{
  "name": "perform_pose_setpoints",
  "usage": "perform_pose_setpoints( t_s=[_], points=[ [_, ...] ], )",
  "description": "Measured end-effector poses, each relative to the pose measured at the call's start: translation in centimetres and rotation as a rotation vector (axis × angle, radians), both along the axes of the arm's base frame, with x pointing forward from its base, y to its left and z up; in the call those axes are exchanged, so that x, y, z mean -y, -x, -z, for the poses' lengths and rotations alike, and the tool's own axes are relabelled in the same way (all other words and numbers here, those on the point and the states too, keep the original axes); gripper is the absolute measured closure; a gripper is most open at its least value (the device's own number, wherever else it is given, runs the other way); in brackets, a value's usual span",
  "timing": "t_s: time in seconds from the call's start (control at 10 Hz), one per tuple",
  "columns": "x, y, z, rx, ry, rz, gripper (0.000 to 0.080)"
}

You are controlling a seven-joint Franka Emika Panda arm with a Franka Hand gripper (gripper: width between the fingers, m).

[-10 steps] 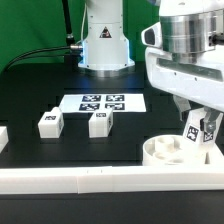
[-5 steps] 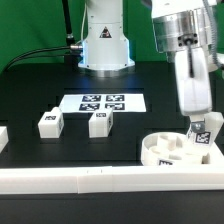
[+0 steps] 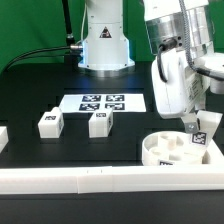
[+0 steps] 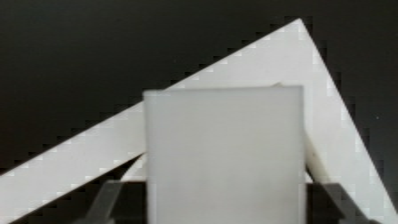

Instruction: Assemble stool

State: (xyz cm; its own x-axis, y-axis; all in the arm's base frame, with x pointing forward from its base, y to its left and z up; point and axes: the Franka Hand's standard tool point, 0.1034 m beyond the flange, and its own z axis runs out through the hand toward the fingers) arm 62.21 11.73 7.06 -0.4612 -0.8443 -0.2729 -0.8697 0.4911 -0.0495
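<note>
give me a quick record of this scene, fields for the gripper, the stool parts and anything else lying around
gripper: shut on a stool leg
held leg position: over the seat, on the exterior view's right side of it; socketed or not, cannot tell
loose legs: three, apart, one to the exterior view's left of the other two
marker board: flat, just behind the loose legs
border rail: runs along the front, before the seat

A green backdrop [image 3: 28, 25] behind the black tabletop [image 3: 30, 95]
</note>
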Motion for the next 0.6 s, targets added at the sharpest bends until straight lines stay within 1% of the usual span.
perform_pose_setpoints(
  t_s=[0.1,0.2,0.3,0.4,0.5,0.6],
  points=[
    [0.0,0.0,-0.1,0.007,0.004,-0.025,0.0462],
    [0.0,-0.2,-0.8,0.025,0.009,-0.062,0.0255],
    [0.0,-0.1,-1.7,0.042,0.013,-0.097,0.0255],
    [0.0,0.3,-2.8,0.058,0.014,-0.128,0.0172],
    [0.2,0.7,-4.2,0.077,0.015,-0.159,0.0156],
    [0.7,0.7,-5.8,0.096,0.019,-0.205,0.0156]
  ],
)
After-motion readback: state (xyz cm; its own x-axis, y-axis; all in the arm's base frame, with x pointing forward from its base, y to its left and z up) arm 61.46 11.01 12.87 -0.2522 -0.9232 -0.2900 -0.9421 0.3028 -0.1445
